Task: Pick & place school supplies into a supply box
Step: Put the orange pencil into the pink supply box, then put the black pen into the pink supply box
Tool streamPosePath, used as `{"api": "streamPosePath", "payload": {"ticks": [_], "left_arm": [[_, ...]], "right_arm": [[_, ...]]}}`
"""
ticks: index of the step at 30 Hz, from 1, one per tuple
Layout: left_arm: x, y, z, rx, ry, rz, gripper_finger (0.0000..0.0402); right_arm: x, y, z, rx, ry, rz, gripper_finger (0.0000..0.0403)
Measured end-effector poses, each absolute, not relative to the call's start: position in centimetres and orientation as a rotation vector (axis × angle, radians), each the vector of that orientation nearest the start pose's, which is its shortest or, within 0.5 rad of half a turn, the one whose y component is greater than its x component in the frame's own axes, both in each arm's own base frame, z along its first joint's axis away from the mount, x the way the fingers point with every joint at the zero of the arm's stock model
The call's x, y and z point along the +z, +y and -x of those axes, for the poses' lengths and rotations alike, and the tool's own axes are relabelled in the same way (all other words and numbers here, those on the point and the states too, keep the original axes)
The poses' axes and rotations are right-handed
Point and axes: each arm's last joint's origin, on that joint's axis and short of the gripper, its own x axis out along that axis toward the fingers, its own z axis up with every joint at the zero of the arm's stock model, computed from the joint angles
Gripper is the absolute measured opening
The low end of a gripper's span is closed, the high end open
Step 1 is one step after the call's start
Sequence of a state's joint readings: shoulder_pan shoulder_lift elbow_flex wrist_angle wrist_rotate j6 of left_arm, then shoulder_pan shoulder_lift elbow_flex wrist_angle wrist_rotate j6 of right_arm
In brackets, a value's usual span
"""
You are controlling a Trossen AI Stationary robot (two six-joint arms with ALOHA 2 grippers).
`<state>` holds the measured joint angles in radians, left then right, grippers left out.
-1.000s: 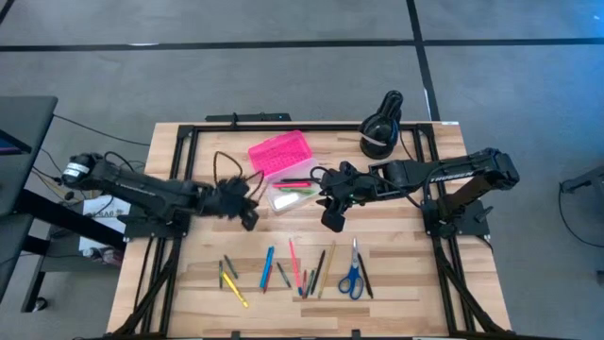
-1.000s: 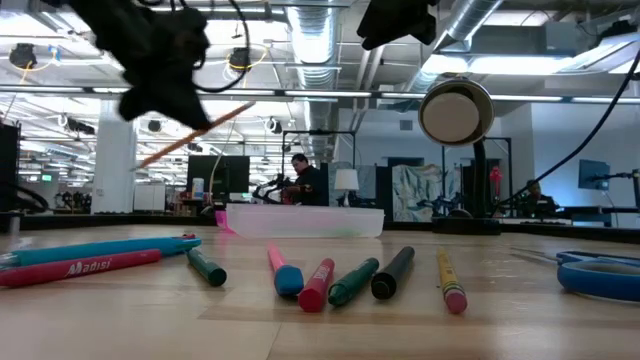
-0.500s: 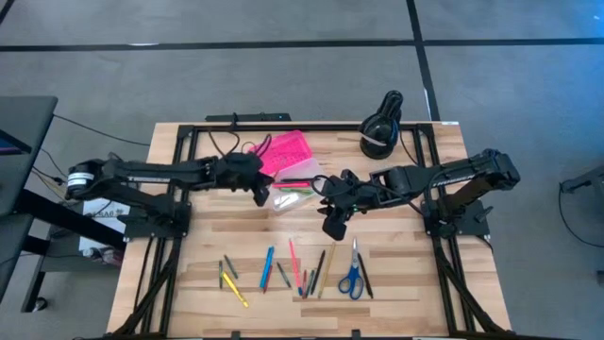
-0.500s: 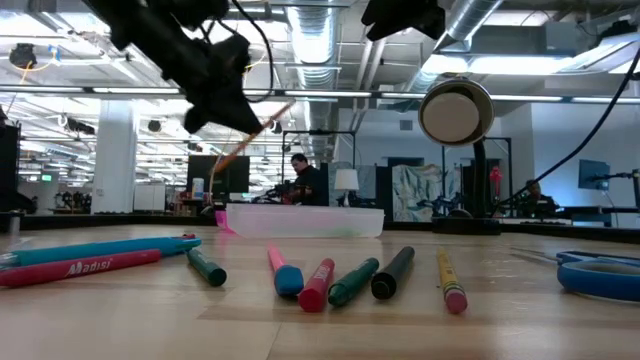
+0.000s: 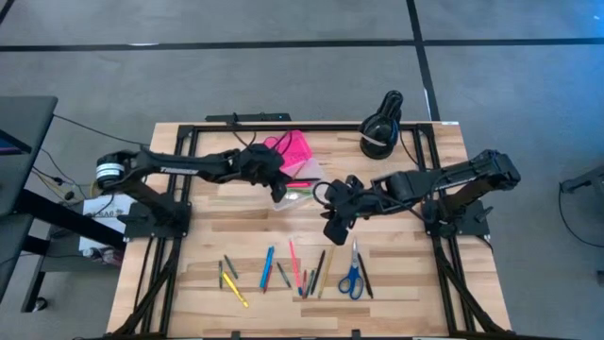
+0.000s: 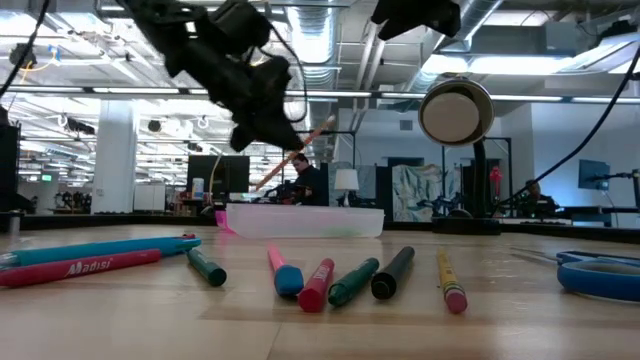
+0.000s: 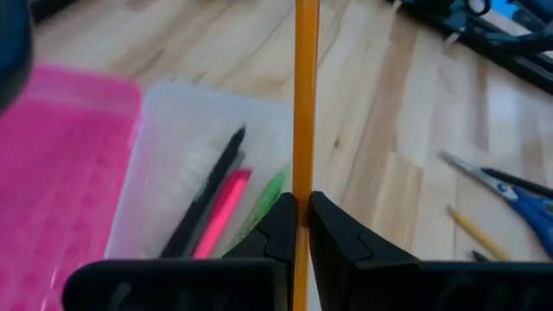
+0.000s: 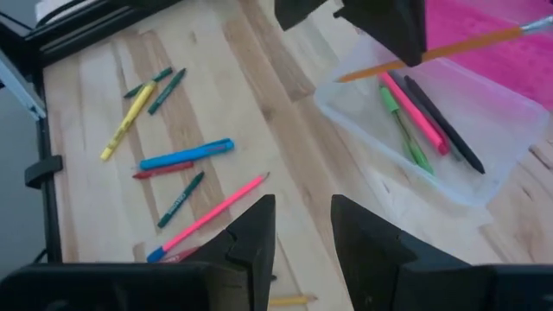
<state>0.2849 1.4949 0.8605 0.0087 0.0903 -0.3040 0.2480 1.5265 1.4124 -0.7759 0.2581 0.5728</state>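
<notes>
Supply box (image 8: 432,130): three pens inside. Left gripper (image 7: 298,220), clamped on an orange paintbrush (image 7: 304,104), hangs above it. Right gripper (image 8: 302,233): fingers apart, empty; scissors (image 5: 353,277) and other supplies unpacked.

Left gripper (image 5: 276,189) hovers over the supply box (image 5: 291,159).

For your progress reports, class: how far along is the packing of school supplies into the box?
Done: a black, a pink and a green pen lie in the clear plastic base of the pink-lidded box. In hand: the left gripper holds an orange paintbrush above it. Left: pens, pencils and blue-handled scissors on the wooden table; the right gripper is open.
</notes>
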Motion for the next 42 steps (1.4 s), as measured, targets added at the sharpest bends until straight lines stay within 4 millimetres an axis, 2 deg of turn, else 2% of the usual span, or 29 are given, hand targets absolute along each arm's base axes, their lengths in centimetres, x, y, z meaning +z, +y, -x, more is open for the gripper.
{"api": "streamPosePath", "payload": {"ticks": [4, 8, 12, 16, 21, 31, 42], "left_arm": [[21.5, 9.9, -31.7, 0.286, 0.666, 0.409, 0.0009], [20.1, 11.0, -33.6, 0.291, 0.856, 0.409, 0.0009], [19.7, 11.5, -35.6, 0.277, 0.933, 0.394, 0.0009], [20.0, 11.8, -36.6, 0.275, 0.985, 0.362, 0.0009], [20.8, 12.0, -36.6, 0.31, 1.021, 0.321, 0.0009], [20.8, 12.4, -36.0, 0.361, 1.07, 0.381, 0.0012], [20.7, 12.4, -35.9, 0.384, 1.079, 0.413, 0.0101]], "right_arm": [[32.3, 7.6, -30.8, -0.265, 0.838, -0.328, 0.0107], [32.2, 8.0, -30.5, -0.273, 0.855, -0.343, 0.0107], [32.1, 8.6, -30.1, -0.306, 0.86, -0.339, 0.0107], [31.9, 9.4, -29.6, -0.331, 0.883, -0.337, 0.0107], [31.7, 10.2, -28.8, -0.382, 0.898, -0.326, 0.0107], [31.6, 10.9, -28.2, -0.41, 0.892, -0.303, 0.0107], [31.6, 11.2, -28.2, -0.41, 0.885, -0.304, 0.0107]]}}
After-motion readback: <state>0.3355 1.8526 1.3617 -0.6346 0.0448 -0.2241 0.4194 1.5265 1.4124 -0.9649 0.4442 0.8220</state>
